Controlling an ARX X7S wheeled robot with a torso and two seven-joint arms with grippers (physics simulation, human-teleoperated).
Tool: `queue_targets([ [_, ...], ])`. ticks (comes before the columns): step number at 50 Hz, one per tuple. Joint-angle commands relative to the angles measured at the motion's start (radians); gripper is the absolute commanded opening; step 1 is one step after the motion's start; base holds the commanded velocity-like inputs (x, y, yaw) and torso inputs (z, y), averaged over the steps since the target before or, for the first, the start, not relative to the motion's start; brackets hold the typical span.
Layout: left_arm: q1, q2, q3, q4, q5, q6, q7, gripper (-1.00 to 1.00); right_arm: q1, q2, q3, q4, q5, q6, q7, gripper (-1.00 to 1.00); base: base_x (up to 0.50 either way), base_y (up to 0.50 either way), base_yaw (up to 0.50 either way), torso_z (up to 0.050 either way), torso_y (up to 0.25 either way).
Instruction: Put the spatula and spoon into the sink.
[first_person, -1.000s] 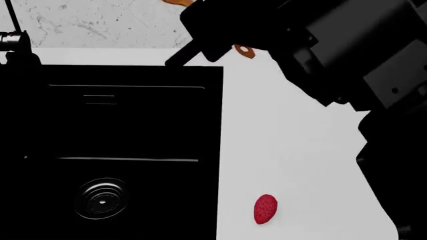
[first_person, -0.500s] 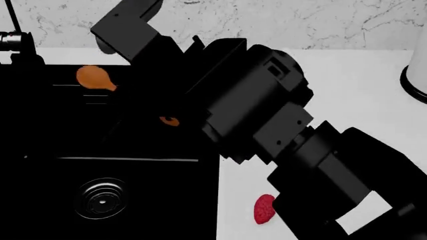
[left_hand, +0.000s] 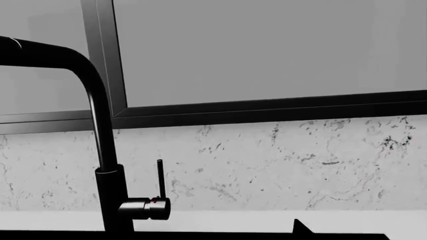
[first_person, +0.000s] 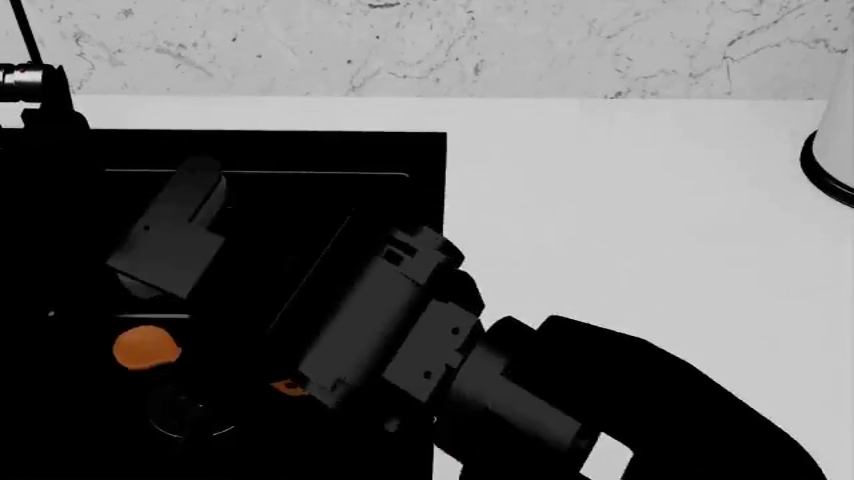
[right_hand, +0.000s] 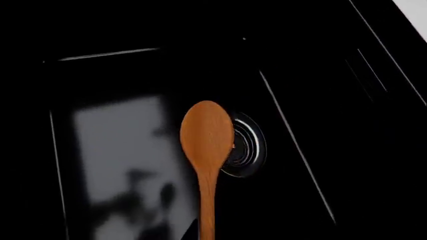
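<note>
Holding the spoon clamped over the sink drain, the right claw should go low, then let go gently; the left claw is not seen.

Orange-brown spoon, oval bowl over the round drain of the glossy black sink.

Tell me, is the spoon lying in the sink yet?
Not yet. The spoon hangs over the sink drain, carried by the right gripper.
</note>
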Motion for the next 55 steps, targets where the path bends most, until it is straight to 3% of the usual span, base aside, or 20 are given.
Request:
queue_targets([
  [1,0.0,0.0,0.003,-0.001,-0.004,0.003,-0.004,1.0,-0.027,-0.017,-0.152,0.0,0.028,-0.018,0.001,-1.0,0.0,0.0,0.0,0.0,0.0],
  [27,0.003,-0.009,-0.004,0.012,-0.02,-0.004,-0.01,1.0,-0.053,-0.017,-0.146,-0.004,-0.007,-0.013,-0.01,-1.0,0.0,0.0,0.0,0.0,0.0],
  [28,0.002,-0.009,-0.005,0.013,-0.021,-0.006,-0.01,1.0,-0.046,-0.017,-0.142,-0.003,0.0,-0.01,0.002,1.0,0.0,0.0,0.0,0.0,0.0],
  [45,-0.002,-0.014,0.0,0.016,-0.028,-0.009,-0.014,1.0,0.143,-0.016,-0.117,-0.007,0.156,-0.056,0.059,1.0,0.0,0.0,0.0,0.0,0.0],
  [50,-0.003,-0.016,0.003,0.013,-0.029,-0.007,-0.014,1.0,0.227,0.078,-0.053,-0.119,0.216,0.003,0.135,1.0,0.0,0.0,0.0,0.0,0.0],
  [55,-0.004,-0.016,0.0,0.015,-0.033,-0.008,-0.015,1.0,0.211,0.167,-0.059,-0.188,0.24,0.055,0.205,1.0,0.0,0.0,0.0,0.0,0.0],
])
